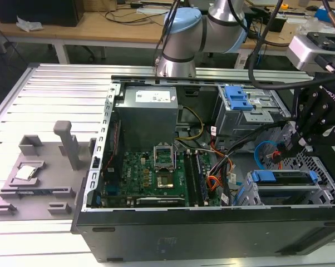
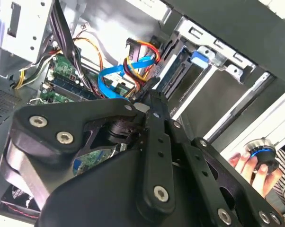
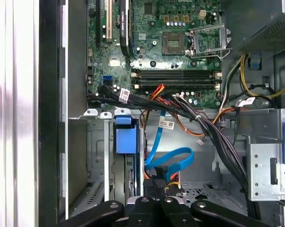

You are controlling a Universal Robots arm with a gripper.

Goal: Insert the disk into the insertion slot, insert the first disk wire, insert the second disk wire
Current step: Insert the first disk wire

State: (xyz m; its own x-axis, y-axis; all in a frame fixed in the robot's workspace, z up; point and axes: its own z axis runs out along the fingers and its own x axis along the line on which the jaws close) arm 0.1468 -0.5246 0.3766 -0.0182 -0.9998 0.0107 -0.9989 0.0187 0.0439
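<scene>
Workshop benches stand behind a ribbed aluminium table that carries an open computer case laid on its side, we judge so that its drive bays face up toward the arm. At the exterior view's right the disk sits already pushed into the insertion slot, its blue caddy lying along the perforated cage's edge, which leaves the side toward the case's interior open to the cables. The gripper hangs low among those cables, just beside the disk. In the first wrist view its fingers are drawn together with no gap we can see, pinching what looks like the dark plug at the end of the blue wire. We think it is held by its body to square it with a socket. That socket lies hidden behind the gripper's black links, so we cannot tell whether the plug is in, touching or just short. In the second wrist view red and orange wires crowd the same spot, their ends out of sight, and a person's hand on a round knob is cut off at the edge.
</scene>
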